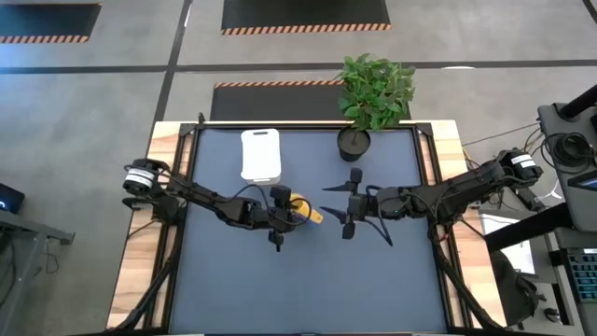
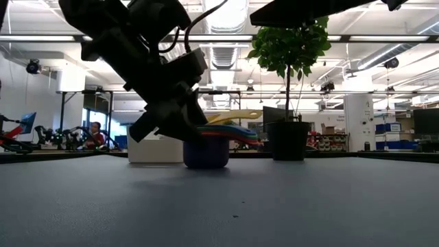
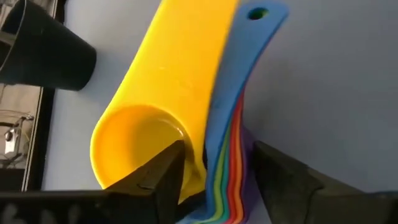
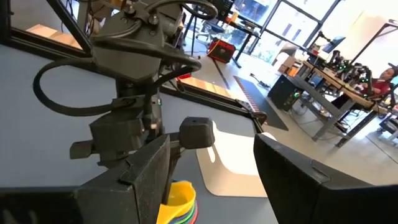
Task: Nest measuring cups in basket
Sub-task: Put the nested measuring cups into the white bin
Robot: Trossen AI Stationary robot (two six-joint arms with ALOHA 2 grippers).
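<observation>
The measuring cups sit nested in one stack at mid-table. In the low view the blue bowl is lowest, and the flat handles fan toward the table's right. The yellow cup lies on top, its handle splayed away from the others. My left gripper is at the stack's left side, part open around it. My right gripper hovers open just right of the handles, touching nothing. The white basket stands behind the stack, toward the far edge. My left gripper comes at the stack from the table's left, slanting down. One finger lies by the yellow cup's rim, the other by the purple edge of the nested handles' root. The blue bowl appears to stand on the table.
A black plant pot with a leafy plant stands at the far edge, right of the basket. The dark mat has bare room toward the near edge. Wooden rails frame the table on both sides.
</observation>
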